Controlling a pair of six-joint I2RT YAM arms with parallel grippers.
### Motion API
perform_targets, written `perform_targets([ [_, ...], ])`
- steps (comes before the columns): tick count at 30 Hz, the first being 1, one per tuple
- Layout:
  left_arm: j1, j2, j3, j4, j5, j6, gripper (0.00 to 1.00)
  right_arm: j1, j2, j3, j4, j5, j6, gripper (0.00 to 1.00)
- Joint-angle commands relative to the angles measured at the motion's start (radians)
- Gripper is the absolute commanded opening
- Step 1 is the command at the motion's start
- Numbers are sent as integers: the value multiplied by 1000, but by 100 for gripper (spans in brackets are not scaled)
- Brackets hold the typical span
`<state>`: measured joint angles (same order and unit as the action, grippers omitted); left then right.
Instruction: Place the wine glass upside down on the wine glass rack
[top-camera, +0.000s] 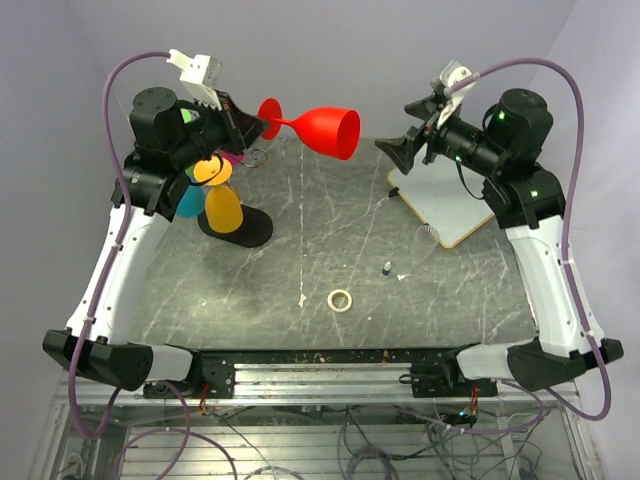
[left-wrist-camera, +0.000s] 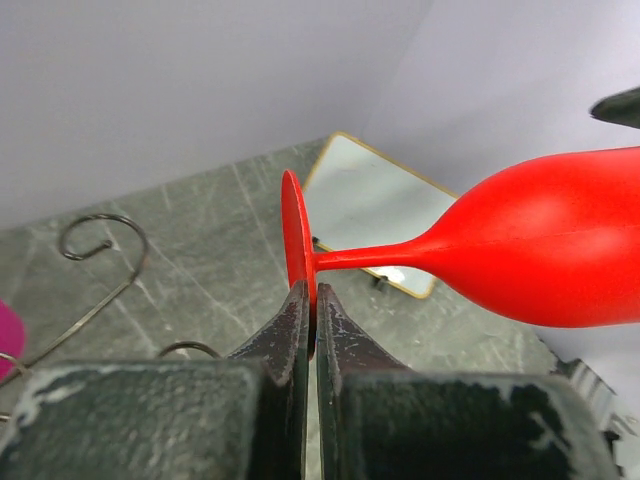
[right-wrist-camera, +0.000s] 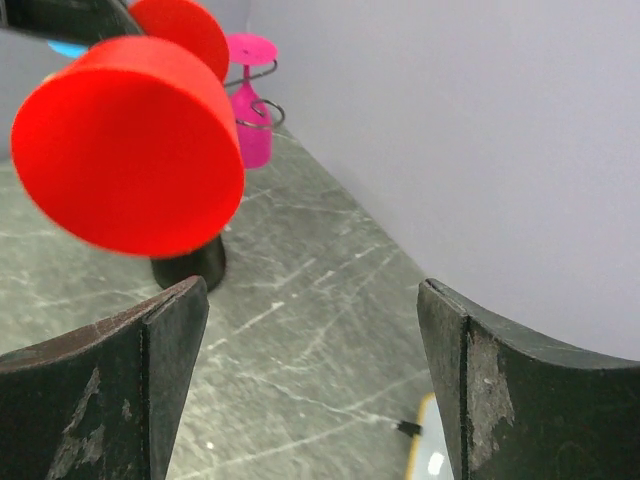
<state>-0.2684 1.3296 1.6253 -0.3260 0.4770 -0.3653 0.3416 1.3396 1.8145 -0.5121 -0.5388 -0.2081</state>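
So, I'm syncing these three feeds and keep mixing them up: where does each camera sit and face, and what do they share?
Top external: above and behind, looking down on the table; left arm and right arm show whole.
Left wrist: on the left arm, looking along the left gripper clamped on the red wine glass's foot; its fingers show.
Right wrist: on the right arm, facing leftward between the open right gripper's fingers at the glass's mouth and the wine glass rack.
All three share the red glass.

The wine glass (top-camera: 325, 131) juts sideways from the left claw (top-camera: 257, 126) toward the right claw (top-camera: 393, 152); the wine glass rack (top-camera: 254, 229) stands on the desk (top-camera: 330, 230) below.
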Motion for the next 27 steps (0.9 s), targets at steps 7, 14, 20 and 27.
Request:
perform_targets([
  [7, -44, 23, 206, -146, -219, 357, 7, -2, -140, -244, -106, 73, -291, 86],
  [14, -185, 59, 269, -213, -459, 625, 7, -12, -244, -603, 86, 136, -296, 86],
  [20, -334, 60, 197, -197, -708, 885, 7, -81, -239, -721, 153, 63, -246, 86],
  [27, -421, 93, 130, -126, -865, 1134, 7, -184, -217, -767, 186, 3, -203, 86],
])
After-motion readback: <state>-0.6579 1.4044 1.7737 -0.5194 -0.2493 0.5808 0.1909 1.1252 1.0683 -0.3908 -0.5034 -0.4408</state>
